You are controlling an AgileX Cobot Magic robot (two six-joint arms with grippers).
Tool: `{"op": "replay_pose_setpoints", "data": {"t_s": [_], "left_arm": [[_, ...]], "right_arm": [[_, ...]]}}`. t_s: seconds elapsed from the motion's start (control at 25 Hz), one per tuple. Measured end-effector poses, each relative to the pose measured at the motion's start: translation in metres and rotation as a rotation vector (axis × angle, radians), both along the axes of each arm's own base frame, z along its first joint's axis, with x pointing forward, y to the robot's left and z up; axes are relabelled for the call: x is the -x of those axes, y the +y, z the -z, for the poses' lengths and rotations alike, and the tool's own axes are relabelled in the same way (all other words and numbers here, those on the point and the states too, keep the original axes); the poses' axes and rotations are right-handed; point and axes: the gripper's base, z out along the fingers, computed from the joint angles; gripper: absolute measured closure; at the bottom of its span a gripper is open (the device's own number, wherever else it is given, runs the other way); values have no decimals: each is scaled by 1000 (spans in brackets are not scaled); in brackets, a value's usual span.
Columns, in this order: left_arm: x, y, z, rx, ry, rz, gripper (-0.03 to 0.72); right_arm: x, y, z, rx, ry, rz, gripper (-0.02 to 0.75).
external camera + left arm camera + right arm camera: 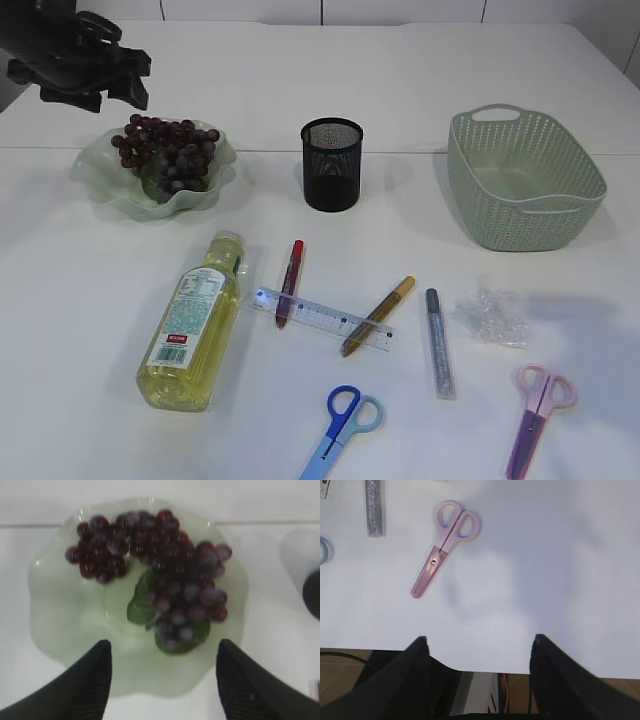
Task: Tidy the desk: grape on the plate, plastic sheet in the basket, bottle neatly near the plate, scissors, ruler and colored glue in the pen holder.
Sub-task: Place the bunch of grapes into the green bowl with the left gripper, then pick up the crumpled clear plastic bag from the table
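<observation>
Both grippers gape empty — left gripper [162, 680] over the grape plate [60, 630], right gripper [477, 675] at the table's near edge [485, 666], pink scissors [445, 547] well apart.

I see a label w/ a red patch on the bottle [193, 330], print too small to read; ruler [322, 318] marks illegible too.

Pink scissors [446, 545] (closed) on table [545, 580].
</observation>
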Motion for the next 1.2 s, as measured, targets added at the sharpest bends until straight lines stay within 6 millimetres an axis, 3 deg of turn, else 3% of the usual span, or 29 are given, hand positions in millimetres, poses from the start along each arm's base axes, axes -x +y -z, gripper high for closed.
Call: {"op": "replay_pose_setpoints", "data": {"t_s": [0.32, 0.68, 1.04, 1.2], "left_arm": [[31, 1, -28, -40, 365, 57, 209], [44, -4, -54, 16, 348, 76, 211], [64, -5, -94, 65, 266, 90, 216], [73, -5, -109, 80, 231, 95, 227]], "right_arm": [[0, 3, 0, -49, 6, 48, 246], [-8, 10, -1, -138, -34, 81, 246], [-42, 27, 19, -149, -49, -2, 246], [-68, 38, 23, -134, -27, -61, 246]]}}
